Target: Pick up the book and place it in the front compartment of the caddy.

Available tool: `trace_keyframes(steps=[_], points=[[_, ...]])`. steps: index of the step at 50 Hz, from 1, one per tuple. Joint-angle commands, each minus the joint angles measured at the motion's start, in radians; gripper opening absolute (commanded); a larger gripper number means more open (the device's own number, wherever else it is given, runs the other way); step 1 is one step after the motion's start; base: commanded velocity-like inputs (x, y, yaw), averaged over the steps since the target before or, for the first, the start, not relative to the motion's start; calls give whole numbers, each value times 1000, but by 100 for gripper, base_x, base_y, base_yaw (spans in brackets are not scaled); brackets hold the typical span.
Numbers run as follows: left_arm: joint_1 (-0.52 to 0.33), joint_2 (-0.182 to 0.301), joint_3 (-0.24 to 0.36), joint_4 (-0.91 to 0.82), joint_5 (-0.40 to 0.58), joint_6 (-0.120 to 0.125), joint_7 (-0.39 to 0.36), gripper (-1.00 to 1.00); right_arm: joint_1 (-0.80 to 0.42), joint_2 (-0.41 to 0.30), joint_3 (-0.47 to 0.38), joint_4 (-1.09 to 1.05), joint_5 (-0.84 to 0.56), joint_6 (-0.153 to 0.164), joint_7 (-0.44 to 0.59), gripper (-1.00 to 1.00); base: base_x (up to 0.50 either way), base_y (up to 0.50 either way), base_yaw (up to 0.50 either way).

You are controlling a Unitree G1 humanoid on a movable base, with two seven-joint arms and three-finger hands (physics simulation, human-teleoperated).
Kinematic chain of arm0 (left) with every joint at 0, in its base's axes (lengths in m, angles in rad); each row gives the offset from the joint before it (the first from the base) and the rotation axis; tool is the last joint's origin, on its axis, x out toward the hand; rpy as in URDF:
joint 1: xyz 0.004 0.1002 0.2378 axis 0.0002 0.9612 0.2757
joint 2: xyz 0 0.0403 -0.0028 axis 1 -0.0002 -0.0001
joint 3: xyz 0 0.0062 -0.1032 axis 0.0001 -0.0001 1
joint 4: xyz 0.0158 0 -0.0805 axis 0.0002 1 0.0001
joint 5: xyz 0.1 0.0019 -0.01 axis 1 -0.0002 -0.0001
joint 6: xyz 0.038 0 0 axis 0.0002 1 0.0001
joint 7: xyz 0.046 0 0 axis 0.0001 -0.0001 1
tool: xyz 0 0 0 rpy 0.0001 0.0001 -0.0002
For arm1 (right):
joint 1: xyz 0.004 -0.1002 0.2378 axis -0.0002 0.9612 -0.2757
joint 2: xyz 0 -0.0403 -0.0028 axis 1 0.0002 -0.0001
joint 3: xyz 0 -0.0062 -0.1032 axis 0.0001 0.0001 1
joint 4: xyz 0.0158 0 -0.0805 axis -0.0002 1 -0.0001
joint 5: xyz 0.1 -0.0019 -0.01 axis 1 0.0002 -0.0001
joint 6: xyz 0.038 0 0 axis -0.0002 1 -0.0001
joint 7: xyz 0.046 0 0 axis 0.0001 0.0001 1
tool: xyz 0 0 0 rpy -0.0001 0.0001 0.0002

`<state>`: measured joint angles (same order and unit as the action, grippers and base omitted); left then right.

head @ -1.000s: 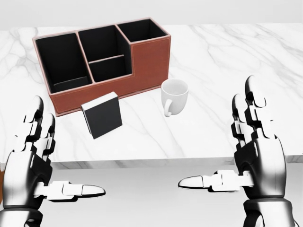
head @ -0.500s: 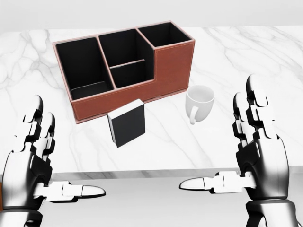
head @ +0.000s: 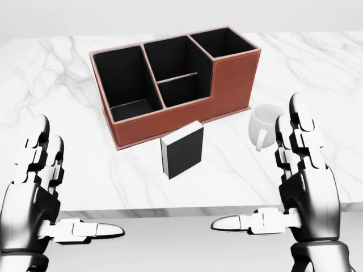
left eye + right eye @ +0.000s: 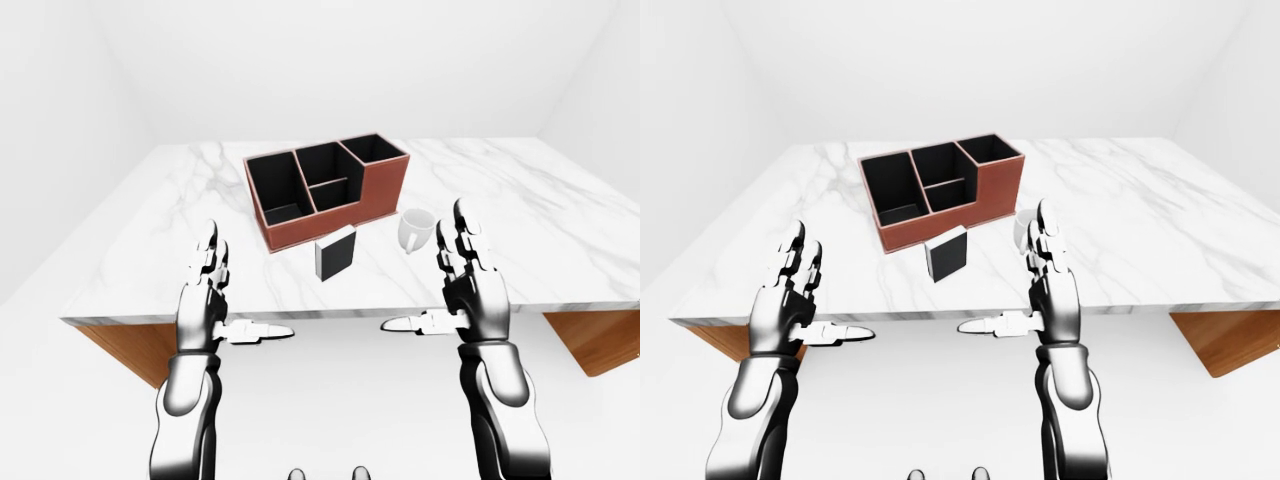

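Observation:
A black book (image 3: 182, 150) stands upright on the marble table (image 3: 74, 107), just below the caddy in the head view. The red-brown caddy (image 3: 142, 126) has black insides: a large compartment at its left, a divided middle one, a taller one at its right. My left hand (image 3: 74, 184) is open and empty at the lower left, off the table's near edge. My right hand (image 3: 258, 167) is open and empty at the lower right. Both hands are apart from the book.
A white mug (image 3: 265, 122) stands on the table right of the book, partly behind my right fingers (image 3: 300, 133). The table's near edge (image 3: 170, 213) runs between my hands and the book. Wooden supports (image 4: 590, 345) show under the table.
The whole picture has shifted: caddy, book and mug now sit further right and slightly lower in the head view, so the camera has moved. My hands keep their open pose.

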<state>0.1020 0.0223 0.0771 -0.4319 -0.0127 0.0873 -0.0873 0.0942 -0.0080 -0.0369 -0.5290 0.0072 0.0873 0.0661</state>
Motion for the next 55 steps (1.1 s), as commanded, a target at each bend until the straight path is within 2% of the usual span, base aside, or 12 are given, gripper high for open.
trace_keyframes(steps=[1, 30, 41, 51, 55], points=[[-7, -2, 3, -3, -2, 0, -2, 100, 6, -3, 5, -12, -1, 0, 7, 100, 50, 0, 0], [-5, -2, 7, -20, -5, 0, -4, 100, -6, -4, -10, -7, -2, 0, -2, 100, 50, 0, 0], [-6, -2, 10, -23, -6, 0, -5, 100, 2, -3, -11, -34, 18, 0, 13, 100, 4, 0, 0], [-8, -2, 12, -21, -7, 0, -4, 100, -11, -5, -16, -7, 1, 0, -5, 100, 47, 0, 0], [-8, 0, 17, -35, -11, 0, -5, 100, -4, -3, -8, -18, 0, 0, -4, 100, 2, 0, 0]])
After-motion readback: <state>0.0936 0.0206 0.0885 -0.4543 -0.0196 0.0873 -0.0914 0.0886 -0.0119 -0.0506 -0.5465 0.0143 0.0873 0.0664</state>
